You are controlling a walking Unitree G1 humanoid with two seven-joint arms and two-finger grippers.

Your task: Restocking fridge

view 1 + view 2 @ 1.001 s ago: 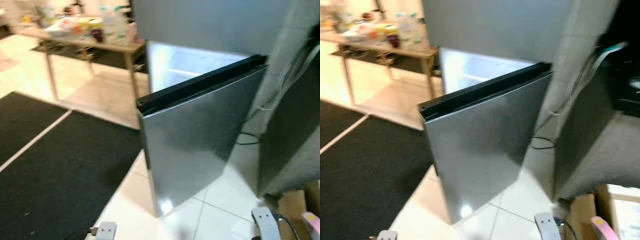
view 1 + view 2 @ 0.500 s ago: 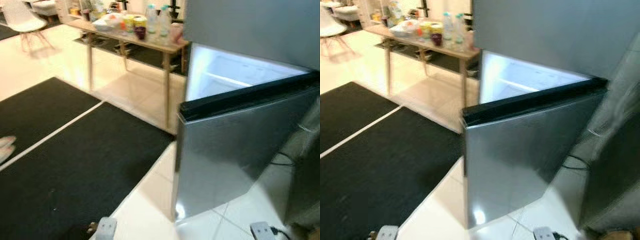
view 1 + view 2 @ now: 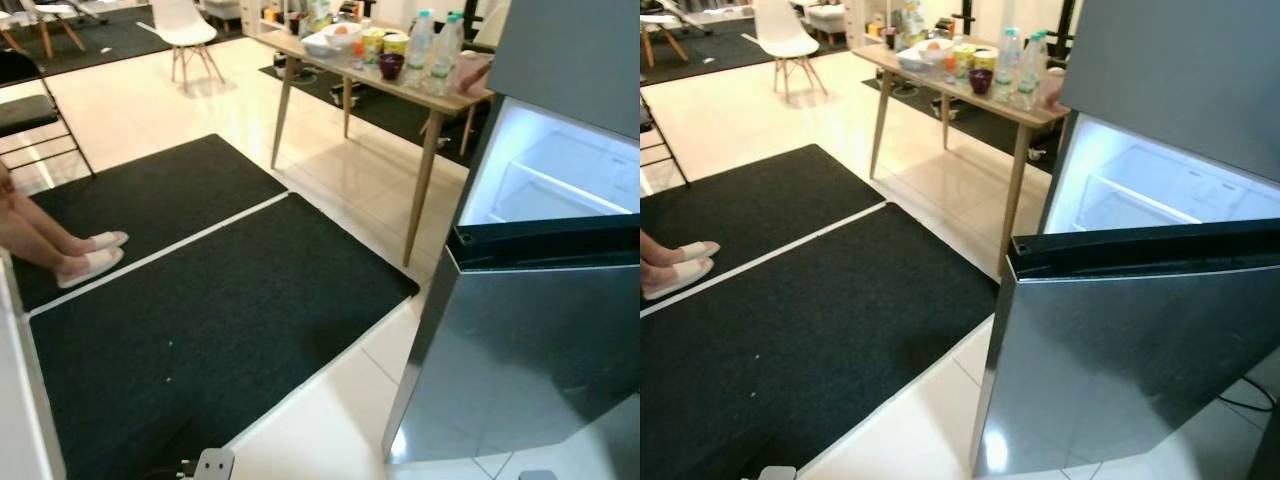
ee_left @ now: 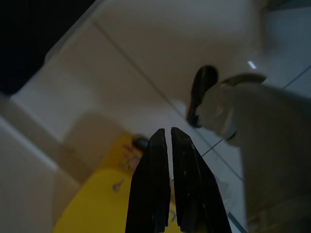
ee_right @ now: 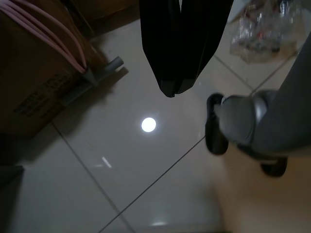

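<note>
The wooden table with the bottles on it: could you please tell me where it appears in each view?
Left eye view: the wooden table stands at upper centre, left of the open fridge door.
Right eye view: upper centre, again left of the door.
Left wrist view: faces the floor tiles, away from the table.
Right wrist view: likewise faces floor tiles.
Shared landmark: the fridge door, in both eye views.

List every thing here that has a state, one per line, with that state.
fridge door: swung open
fridge interior: lit, shelves bare
wooden table: loaded with bottles and containers
left tool: shut, holding nothing, hanging over floor tiles
right tool: shut, holding nothing, hanging over floor tiles
</note>
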